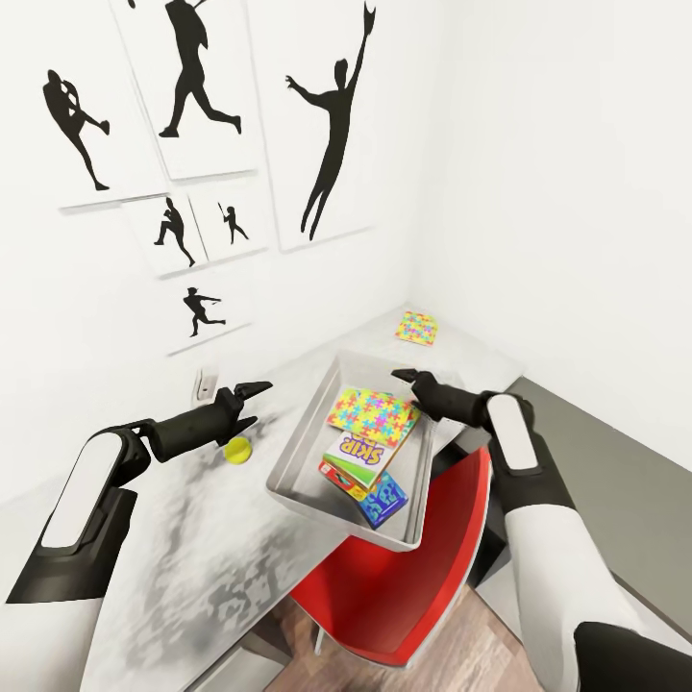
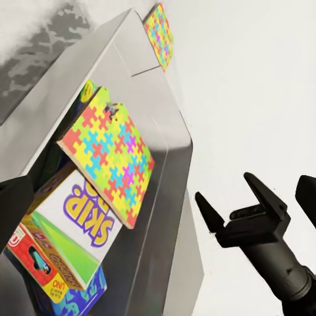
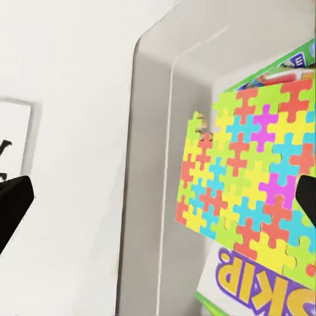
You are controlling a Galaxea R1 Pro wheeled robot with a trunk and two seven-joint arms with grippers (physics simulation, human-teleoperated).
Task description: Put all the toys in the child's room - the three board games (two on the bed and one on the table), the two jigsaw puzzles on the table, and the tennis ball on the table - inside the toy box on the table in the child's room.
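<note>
Two jigsaw puzzles: one (image 1: 373,411) inside the toy box (image 1: 306,444), just below the right claw (image 1: 404,376); one (image 1: 416,328) on the table (image 1: 144,557), beyond that claw; three board games in the box: Skip-Bo (image 1: 363,454), a red-and-blue one (image 1: 344,478), a green one (image 1: 384,500); one tennis ball (image 1: 237,450) just beneath the left claw (image 1: 258,404); one red chair (image 1: 404,567); six silhouette pictures (image 1: 327,125) on the wall.

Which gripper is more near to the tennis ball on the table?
Left. The left gripper hovers just above the ball; the right gripper is across the toy box.

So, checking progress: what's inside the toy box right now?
In the toy box: a jigsaw puzzle atop the Skip-Bo game, a red-and-blue game and a green game. Anything beneath them is covered.
</note>
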